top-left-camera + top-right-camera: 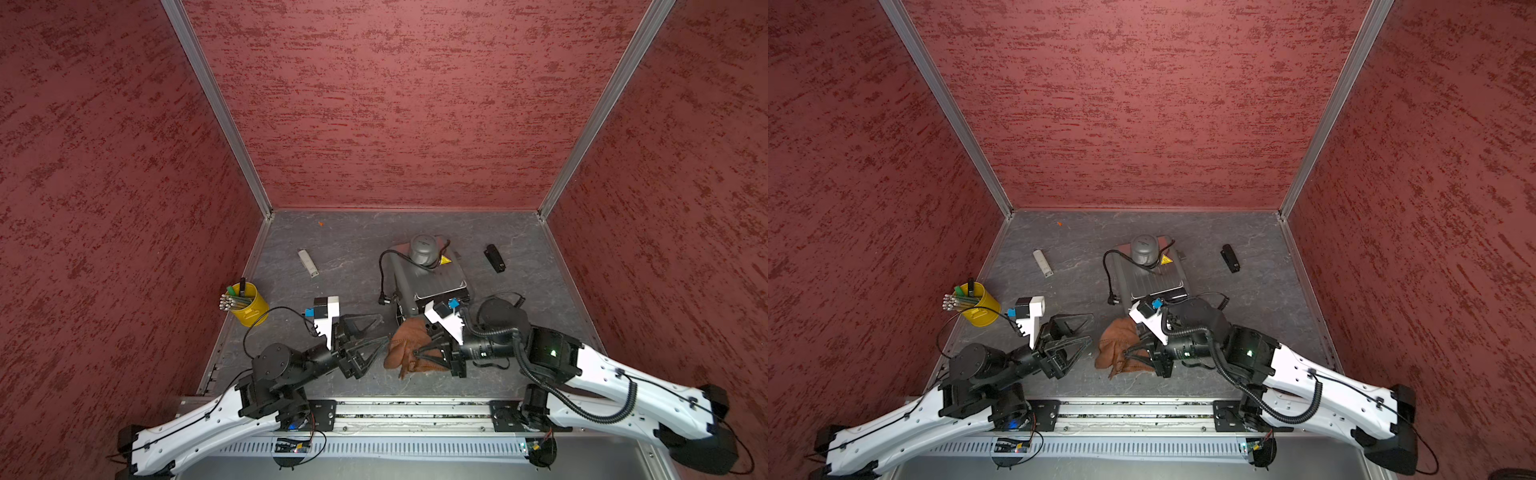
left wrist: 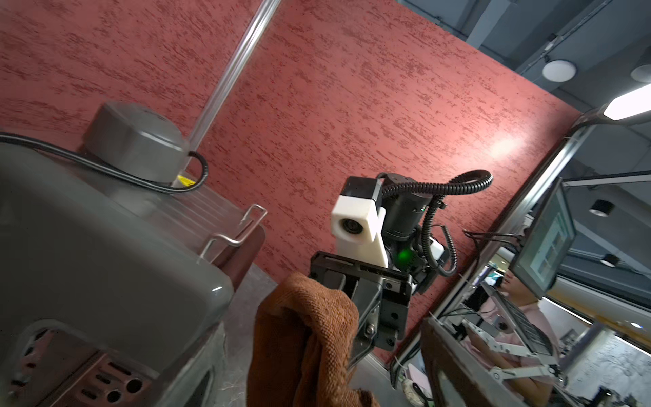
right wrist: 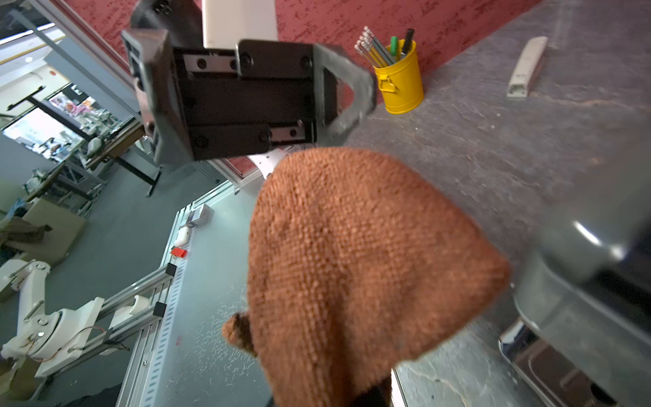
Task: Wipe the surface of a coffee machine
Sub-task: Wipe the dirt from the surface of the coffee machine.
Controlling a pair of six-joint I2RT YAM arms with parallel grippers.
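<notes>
The coffee machine [image 1: 432, 278] [image 1: 1152, 276] is a grey-silver box with a rounded grey dome and a yellow sticker, and stands mid-table. Its grey side fills part of the left wrist view [image 2: 105, 246] and shows in the right wrist view [image 3: 599, 282]. A brown cloth [image 1: 405, 349] [image 1: 1115, 347] [image 2: 306, 334] [image 3: 352, 264] hangs just in front of the machine, with my right gripper [image 1: 417, 353] [image 1: 1129, 351] shut on it. My left gripper [image 1: 384, 328] [image 1: 1091, 327] [image 3: 250, 102] is open, just left of the cloth and apart from it.
A yellow cup of sticks [image 1: 249, 305] [image 3: 400, 84] stands by the left wall. A white bar-shaped object [image 1: 308, 262] lies behind it, and a black one [image 1: 494, 258] lies right of the machine. The machine's black cord [image 1: 382, 274] loops to its left. Red walls enclose three sides.
</notes>
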